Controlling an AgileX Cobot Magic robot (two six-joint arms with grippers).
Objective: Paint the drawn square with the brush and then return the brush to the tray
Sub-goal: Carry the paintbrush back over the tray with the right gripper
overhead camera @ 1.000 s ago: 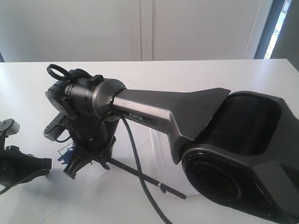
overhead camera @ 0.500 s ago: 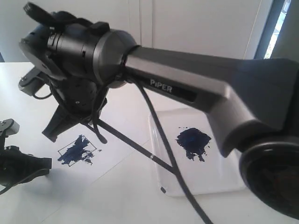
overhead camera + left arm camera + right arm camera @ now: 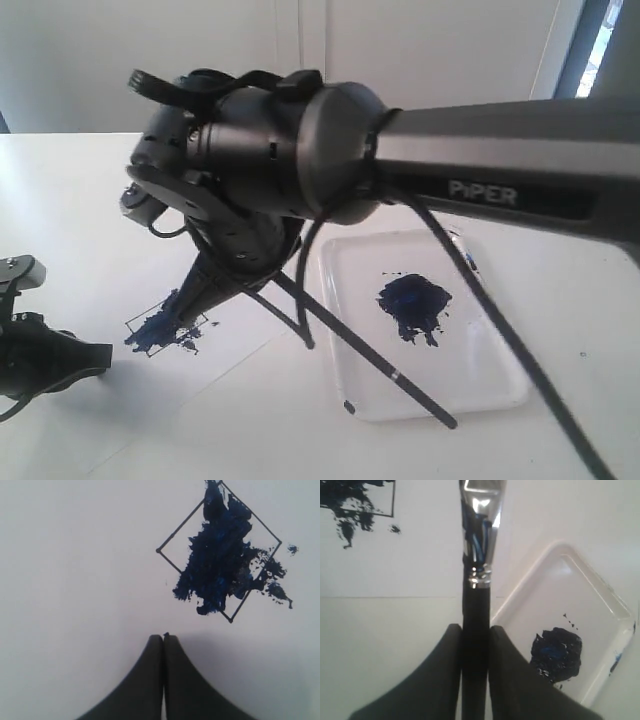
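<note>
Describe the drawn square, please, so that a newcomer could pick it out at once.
Start at the glossy white tray, then look to the flat paper sheet beside it. The drawn square is the thin black pen outline there, smeared with dark blue; the tray's paint blot has no outline.

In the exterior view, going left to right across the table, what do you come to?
Left tool → drawn square, smeared blue → tray with its dark blue paint blot.
</note>
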